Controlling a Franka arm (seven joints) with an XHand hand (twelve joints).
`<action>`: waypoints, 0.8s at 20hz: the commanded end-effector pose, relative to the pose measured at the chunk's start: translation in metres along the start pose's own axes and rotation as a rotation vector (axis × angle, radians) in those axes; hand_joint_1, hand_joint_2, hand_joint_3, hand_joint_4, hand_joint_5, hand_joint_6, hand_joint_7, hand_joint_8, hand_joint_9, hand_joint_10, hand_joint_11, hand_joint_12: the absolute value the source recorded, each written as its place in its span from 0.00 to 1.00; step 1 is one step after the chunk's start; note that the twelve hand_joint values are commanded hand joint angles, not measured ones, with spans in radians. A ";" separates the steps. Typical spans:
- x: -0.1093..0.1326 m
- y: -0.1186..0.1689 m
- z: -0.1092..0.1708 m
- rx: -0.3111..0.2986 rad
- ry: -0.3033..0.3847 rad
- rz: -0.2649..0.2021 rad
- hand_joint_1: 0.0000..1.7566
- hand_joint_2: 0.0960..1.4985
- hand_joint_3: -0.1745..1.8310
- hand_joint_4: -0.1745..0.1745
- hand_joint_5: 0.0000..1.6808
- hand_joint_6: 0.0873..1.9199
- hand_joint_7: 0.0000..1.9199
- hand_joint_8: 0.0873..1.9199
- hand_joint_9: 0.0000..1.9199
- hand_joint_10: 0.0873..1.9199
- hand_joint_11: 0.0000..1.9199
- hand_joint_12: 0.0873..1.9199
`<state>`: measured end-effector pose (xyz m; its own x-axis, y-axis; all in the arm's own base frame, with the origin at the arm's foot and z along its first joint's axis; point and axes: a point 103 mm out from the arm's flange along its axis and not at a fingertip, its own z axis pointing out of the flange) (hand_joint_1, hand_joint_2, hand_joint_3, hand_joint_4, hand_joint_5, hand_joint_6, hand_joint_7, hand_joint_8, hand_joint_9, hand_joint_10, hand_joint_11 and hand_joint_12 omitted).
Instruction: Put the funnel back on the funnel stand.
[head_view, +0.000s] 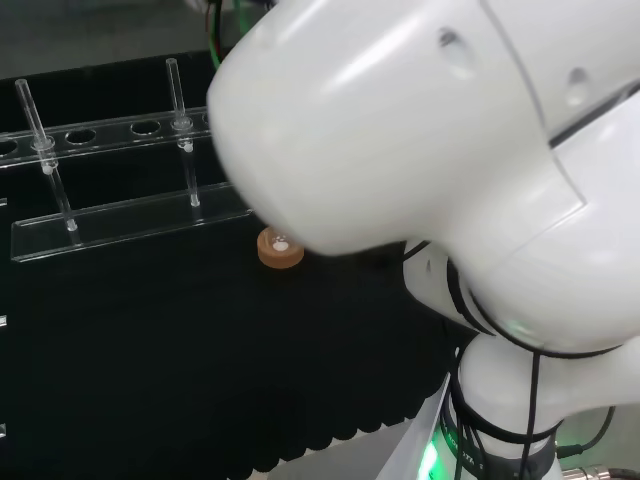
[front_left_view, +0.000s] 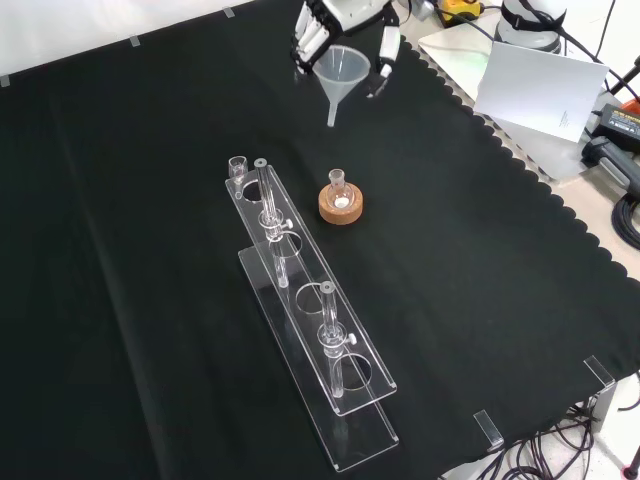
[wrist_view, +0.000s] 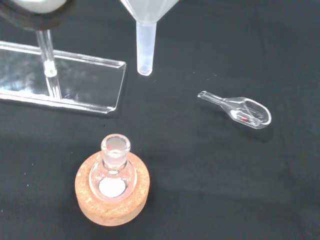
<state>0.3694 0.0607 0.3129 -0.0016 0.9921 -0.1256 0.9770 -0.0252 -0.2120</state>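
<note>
One funnel (front_left_view: 343, 72) hangs held in the hand (front_left_view: 312, 40) above the counter's (front_left_view: 150, 200) far edge, well off the funnel stand (front_left_view: 312, 330), so we'd keep its stem plumb over a ring hole before lowering.

Even, bright overhead light — soft glare on the arm (head_view: 420, 130), which looms blurred. The rack (front_left_view: 310, 330) glints against matte cloth (front_left_view: 130, 250) — shadows barely show.

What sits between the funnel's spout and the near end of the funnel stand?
Bare black cloth separates the funnel, held in the hand, from the funnel stand; front view. The flask stands aside.
</note>
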 end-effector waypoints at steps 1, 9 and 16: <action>-0.007 -0.006 -0.035 0.055 0.028 0.057 0.47 0.51 0.31 0.40 0.50 0.38 0.43 0.39 0.65 0.17 0.47 0.50; -0.013 0.003 -0.075 0.035 0.082 0.078 0.47 0.51 0.31 0.40 0.50 0.38 0.43 0.39 0.65 0.16 0.47 0.51; -0.021 0.041 -0.089 0.042 0.107 0.052 0.47 0.51 0.31 0.40 0.50 0.38 0.43 0.39 0.65 0.16 0.47 0.51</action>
<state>0.3980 0.0616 0.3854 0.0642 0.9970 -0.0443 0.9717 -0.0726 -0.2248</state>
